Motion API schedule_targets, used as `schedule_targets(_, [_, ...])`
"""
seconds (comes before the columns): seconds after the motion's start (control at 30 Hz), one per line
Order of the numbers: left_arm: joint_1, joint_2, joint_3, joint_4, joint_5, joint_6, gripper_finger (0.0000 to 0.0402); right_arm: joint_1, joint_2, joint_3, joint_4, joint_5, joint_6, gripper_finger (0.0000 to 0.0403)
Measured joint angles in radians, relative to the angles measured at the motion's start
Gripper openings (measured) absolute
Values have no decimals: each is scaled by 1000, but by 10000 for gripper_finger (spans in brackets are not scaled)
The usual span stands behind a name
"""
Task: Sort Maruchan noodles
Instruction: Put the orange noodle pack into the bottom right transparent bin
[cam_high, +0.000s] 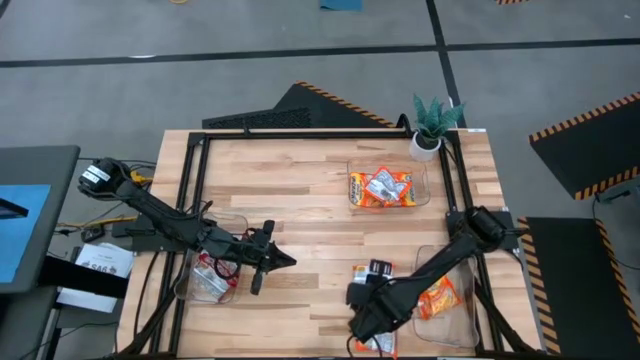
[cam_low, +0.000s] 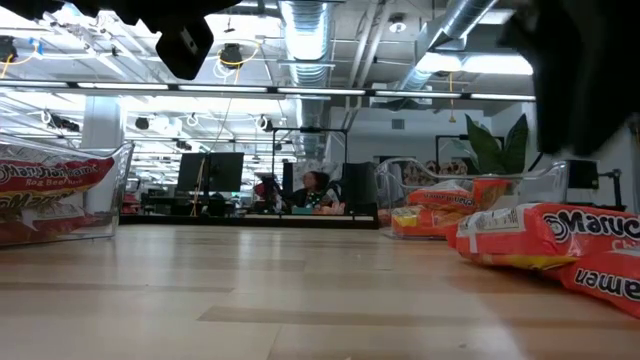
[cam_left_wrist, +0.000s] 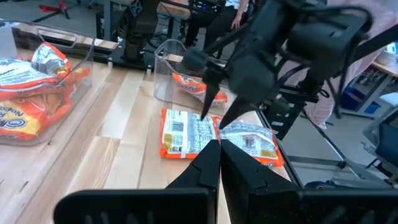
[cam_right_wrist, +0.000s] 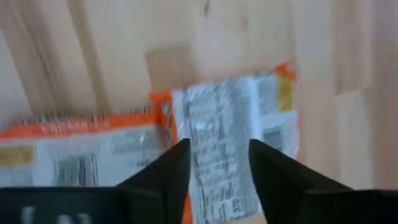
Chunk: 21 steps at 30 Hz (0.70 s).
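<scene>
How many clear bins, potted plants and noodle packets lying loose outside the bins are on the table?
Clear bins: 3
Potted plant: 1
Loose noodle packets: 2, side by side on the wood
Total: 6
Packets inside the bins overlap too much to count.

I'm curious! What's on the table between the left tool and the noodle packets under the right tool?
Nothing: only bare wood table lies between the left tool and the packets, as the high view shows.
</scene>
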Motion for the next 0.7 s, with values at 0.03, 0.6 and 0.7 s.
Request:
schedule_targets(0.03, [0, 0, 0, 0, 0, 0, 0, 0, 0, -15, 2, -13, -11, 199])
schedule_targets(0.6, [-1, 0, 0, -7, -3, -5, 0, -61, -330, -416, 409, -102, 2, 226])
schedule_targets(0.7, [-1, 0, 0, -8, -3, -5, 0, -69, -341, -454, 411, -74, 4, 225])
